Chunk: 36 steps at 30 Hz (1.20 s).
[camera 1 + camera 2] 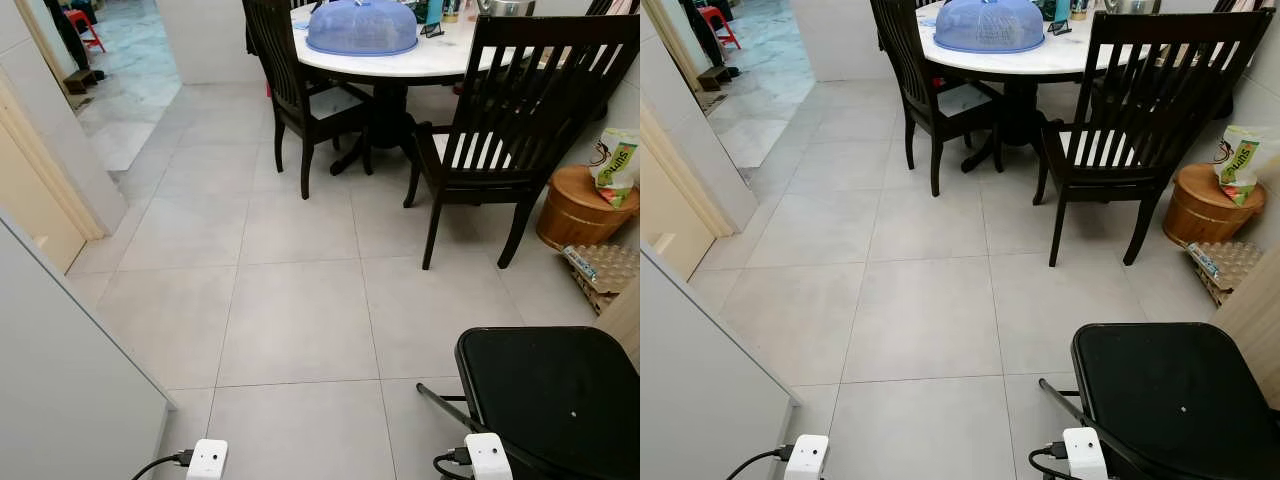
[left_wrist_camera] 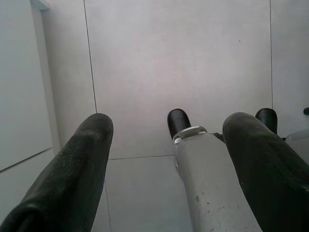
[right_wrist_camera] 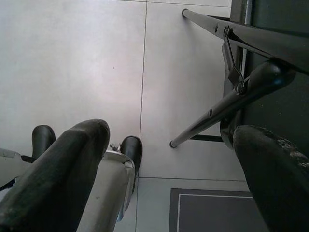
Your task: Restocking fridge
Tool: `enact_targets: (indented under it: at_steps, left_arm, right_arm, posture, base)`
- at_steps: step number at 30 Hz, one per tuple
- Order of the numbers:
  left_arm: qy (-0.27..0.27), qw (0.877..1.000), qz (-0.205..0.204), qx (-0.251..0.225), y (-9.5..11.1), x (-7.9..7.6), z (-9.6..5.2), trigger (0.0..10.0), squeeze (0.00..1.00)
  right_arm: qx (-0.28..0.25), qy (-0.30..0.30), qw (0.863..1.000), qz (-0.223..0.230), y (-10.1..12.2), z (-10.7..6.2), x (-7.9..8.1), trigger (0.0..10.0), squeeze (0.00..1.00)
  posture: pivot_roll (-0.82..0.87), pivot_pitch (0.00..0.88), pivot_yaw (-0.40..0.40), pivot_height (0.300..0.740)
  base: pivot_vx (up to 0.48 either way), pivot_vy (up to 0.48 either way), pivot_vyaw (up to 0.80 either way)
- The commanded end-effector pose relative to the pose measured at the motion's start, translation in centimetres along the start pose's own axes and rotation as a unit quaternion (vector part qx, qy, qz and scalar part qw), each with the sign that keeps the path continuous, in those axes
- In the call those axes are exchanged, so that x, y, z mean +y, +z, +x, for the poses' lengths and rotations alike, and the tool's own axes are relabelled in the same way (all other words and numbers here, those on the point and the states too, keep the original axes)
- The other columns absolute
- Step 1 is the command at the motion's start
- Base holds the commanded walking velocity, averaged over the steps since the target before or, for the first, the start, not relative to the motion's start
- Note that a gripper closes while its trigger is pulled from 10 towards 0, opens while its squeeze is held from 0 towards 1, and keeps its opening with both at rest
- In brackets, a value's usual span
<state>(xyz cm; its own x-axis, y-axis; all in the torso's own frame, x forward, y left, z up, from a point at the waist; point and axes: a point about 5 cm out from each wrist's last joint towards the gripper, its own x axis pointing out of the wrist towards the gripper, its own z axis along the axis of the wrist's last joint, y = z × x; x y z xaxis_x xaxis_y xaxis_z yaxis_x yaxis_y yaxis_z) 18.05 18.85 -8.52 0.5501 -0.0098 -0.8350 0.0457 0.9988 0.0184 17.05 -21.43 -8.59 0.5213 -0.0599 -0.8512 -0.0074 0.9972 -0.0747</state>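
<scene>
the pale grey fridge door [image 1: 60, 380] stood beside the wide-spread left gripper [image 2: 166, 169]; the right gripper [image 3: 169, 174], also wide-spread, hung by the black stool [image 1: 560, 400].

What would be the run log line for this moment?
left hand: open, idle | right hand: open, idle | ahead: tiled floor, dining table

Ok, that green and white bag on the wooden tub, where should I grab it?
Grip the green and white bag by its crumpled top edge, coming from above and the open floor side. It stands upright on the wooden tub against the wall, so only the top and front are free.
</scene>
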Motion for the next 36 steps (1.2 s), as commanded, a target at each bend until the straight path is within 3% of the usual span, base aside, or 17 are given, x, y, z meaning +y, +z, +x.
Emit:
enact_targets:
  at_steps: [1,30,32,36]
  left_arm:
    - [0.054,0.994,-0.096,0.0,0.9,2.7,-0.2,10.0,0.0]
    - [0.054,0.994,-0.096,0.0,0.8,2.7,-0.2,10.0,0.0]
    - [0.05,0.995,-0.089,-0.002,1.1,2.9,-0.2,10.0,0.0]
    - [0.047,0.996,-0.082,-0.001,1.3,2.9,-0.2,10.0,0.0]
  right_arm:
    - [-0.013,0.006,0.994,0.104,2.3,0.4,0.7,10.0,0.0]
    - [-0.013,0.006,0.994,0.105,2.2,0.4,0.7,10.0,0.0]
    - [-0.054,0.021,0.993,0.103,3.3,0.4,0.9,10.0,0.0]
    - [-0.062,0.051,0.995,0.052,3.9,0.4,1.1,10.0,0.0]
  posture:
    - [0.03,0.0,-0.051,0.74]
    - [0.03,0.0,-0.05,0.74]
    - [0.02,0.0,-0.061,0.74]
    - [0.04,0.0,-0.058,0.74]
  base:
    - [0.0,0.0,0.0]
    - [0.0,0.0,0.0]
    - [0.0,0.0,0.0]
    - [0.0,0.0,0.0]
